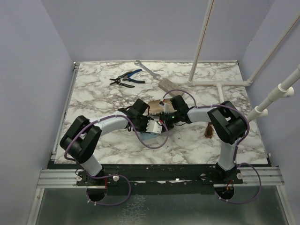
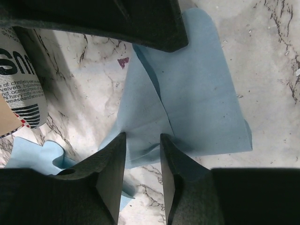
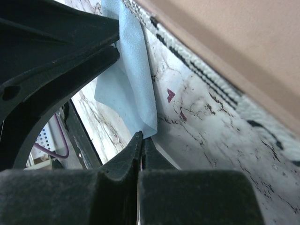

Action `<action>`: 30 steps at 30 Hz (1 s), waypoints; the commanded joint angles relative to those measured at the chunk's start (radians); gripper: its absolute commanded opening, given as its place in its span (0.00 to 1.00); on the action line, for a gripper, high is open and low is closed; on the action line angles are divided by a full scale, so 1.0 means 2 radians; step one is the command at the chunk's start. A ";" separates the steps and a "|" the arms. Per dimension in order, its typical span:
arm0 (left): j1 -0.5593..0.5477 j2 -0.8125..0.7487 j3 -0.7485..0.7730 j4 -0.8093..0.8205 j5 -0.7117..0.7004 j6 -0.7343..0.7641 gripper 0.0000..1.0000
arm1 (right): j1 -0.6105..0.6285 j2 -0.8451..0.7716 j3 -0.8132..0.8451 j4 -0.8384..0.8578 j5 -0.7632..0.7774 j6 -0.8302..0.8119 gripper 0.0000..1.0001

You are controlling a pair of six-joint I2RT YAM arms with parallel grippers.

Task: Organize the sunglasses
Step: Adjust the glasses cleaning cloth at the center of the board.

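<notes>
The sunglasses show as a small amber-brown shape on the marble table, beside the right arm and apart from both grippers. A light blue cloth lies at the table's middle. My left gripper is open, and its fingertips straddle a fold of the cloth. My right gripper is shut, and its tips pinch a corner of the cloth. In the top view the two grippers meet above the cloth, the left gripper right next to the right gripper.
A tan box with a printed label sits just behind the grippers and shows in the left wrist view. A grey oblong case, blue-handled pliers and a wrench lie further back. White pipes stand at the right.
</notes>
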 commanded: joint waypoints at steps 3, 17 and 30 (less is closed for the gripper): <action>-0.002 -0.003 0.012 -0.052 0.000 0.043 0.45 | 0.000 -0.014 -0.006 -0.009 0.005 -0.008 0.00; -0.006 -0.018 0.042 0.004 0.098 -0.179 0.60 | 0.000 -0.037 -0.018 0.006 -0.021 0.007 0.01; -0.007 -0.008 -0.018 0.151 0.079 -0.279 0.59 | 0.000 -0.043 -0.022 0.025 -0.056 0.051 0.01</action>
